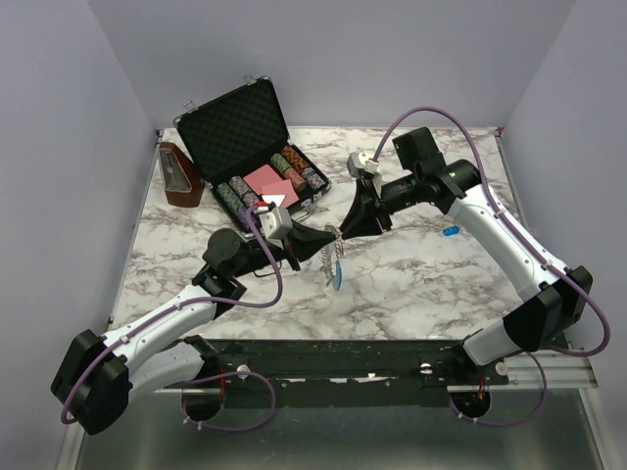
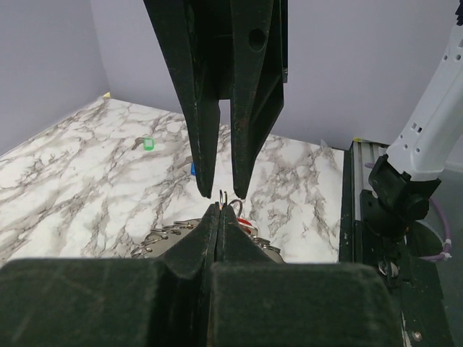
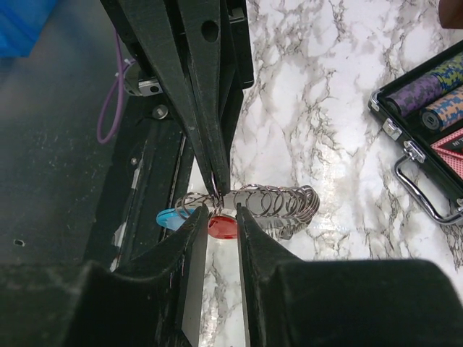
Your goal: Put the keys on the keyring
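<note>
The keyring, a silver coiled spring [image 1: 329, 251], hangs in the air between my two grippers, with its light blue piece [image 1: 338, 276] at the low end. My left gripper [image 1: 306, 241] is shut on a wire loop of the coil [image 2: 223, 195]. My right gripper [image 1: 343, 233] faces it, its jaws slightly apart around that loop. In the right wrist view the coil [image 3: 278, 201] stretches right, the red key head [image 3: 223, 227] shows in the gap of my right gripper [image 3: 221, 212], and the blue piece [image 3: 171, 218] lies left of it. A small blue key [image 1: 450, 231] lies on the table.
An open black case [image 1: 257, 155] of poker chips and cards stands at the back left, with a brown wooden object [image 1: 179, 174] beside it. A small green object [image 2: 148, 143] lies on the marble table [image 1: 411, 274]. The black rail [image 1: 343, 357] runs along the near edge.
</note>
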Robot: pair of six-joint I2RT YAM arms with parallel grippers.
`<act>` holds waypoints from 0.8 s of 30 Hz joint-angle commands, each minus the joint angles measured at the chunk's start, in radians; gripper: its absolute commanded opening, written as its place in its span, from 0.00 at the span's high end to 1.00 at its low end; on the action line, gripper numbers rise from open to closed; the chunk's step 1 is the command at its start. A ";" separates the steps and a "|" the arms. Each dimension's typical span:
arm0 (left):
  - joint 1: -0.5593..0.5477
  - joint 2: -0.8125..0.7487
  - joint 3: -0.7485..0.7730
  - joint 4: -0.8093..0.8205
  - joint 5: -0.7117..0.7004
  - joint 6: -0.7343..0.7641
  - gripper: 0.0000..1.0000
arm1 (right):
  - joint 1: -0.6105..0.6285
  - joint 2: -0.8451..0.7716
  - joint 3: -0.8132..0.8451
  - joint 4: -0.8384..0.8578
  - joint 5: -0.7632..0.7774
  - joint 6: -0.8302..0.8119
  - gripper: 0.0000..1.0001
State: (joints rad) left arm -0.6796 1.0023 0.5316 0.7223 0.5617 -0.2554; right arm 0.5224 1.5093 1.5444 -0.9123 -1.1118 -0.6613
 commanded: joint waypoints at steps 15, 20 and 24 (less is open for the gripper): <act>0.008 -0.010 -0.002 0.089 0.007 -0.030 1.00 | 0.018 0.011 -0.004 0.026 -0.071 0.023 0.73; 0.009 -0.011 -0.007 0.097 -0.002 -0.039 1.00 | 0.030 0.019 -0.006 0.032 -0.065 0.022 0.76; 0.009 -0.013 -0.007 0.094 -0.006 -0.038 1.00 | 0.033 0.023 0.000 0.032 -0.057 0.017 0.83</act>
State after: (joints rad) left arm -0.6754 1.0023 0.5270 0.7486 0.5613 -0.2829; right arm 0.5446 1.5150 1.5444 -0.8940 -1.1465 -0.6464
